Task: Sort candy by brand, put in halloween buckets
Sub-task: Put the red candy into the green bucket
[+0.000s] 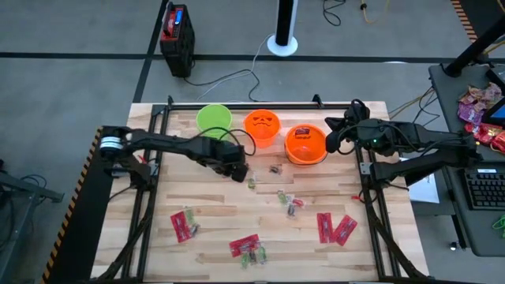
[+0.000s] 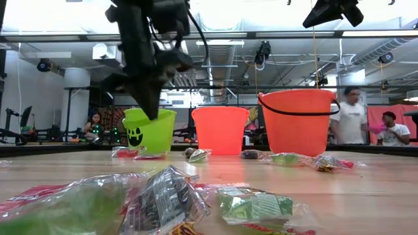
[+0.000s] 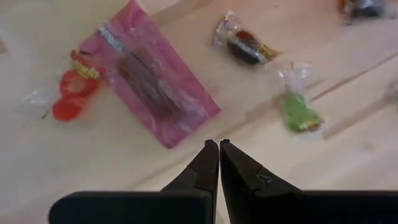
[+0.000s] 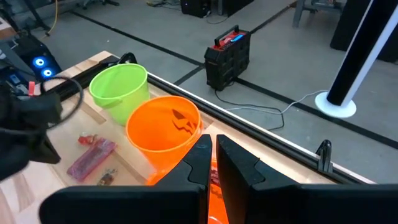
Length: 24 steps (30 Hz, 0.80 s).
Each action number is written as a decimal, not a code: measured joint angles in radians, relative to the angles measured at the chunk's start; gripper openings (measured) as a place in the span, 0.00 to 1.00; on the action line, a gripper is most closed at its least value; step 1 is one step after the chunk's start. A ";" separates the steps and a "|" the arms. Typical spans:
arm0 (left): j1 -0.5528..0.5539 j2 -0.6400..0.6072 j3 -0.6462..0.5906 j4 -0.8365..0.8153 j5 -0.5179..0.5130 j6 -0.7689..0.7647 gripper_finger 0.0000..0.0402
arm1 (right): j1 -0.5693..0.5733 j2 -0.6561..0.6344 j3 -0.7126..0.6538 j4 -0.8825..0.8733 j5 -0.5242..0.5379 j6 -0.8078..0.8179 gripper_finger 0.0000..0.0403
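Three buckets stand along the table's far side: lime green, orange jack-o'-lantern and a wider orange one. Red packets and small wrapped pieces lie scattered on the wood. My left gripper hangs shut and empty just above the table. Past its fingertips lie a red-pink packet, a dark piece and a green piece. My right gripper is shut and empty, above the wider orange bucket's right rim.
A black frame runs around the table. A red-and-black boxy unit sits on the floor beyond the far edge. Crinkly pink bags lie on a side table at right. People stand in the room behind. Bare wood lies at the near left.
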<state>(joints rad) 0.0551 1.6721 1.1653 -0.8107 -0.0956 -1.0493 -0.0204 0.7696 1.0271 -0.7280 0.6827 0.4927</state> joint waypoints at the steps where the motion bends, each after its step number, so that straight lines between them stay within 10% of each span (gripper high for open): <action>1: 0.000 0.017 0.000 0.002 0.000 0.001 0.00 | 0.000 0.000 0.000 0.000 0.000 0.000 0.04; 11: 0.007 0.113 0.008 0.004 -0.077 -0.007 0.03 | 0.000 0.000 0.000 -0.001 -0.001 0.000 0.04; 24: 0.026 0.168 -0.001 0.010 -0.141 -0.023 0.40 | 0.000 -0.001 0.000 -0.001 -0.107 -0.042 0.04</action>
<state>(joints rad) 0.0807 1.8405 1.1641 -0.8011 -0.2364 -1.0720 -0.0204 0.7689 1.0268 -0.7288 0.5758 0.4508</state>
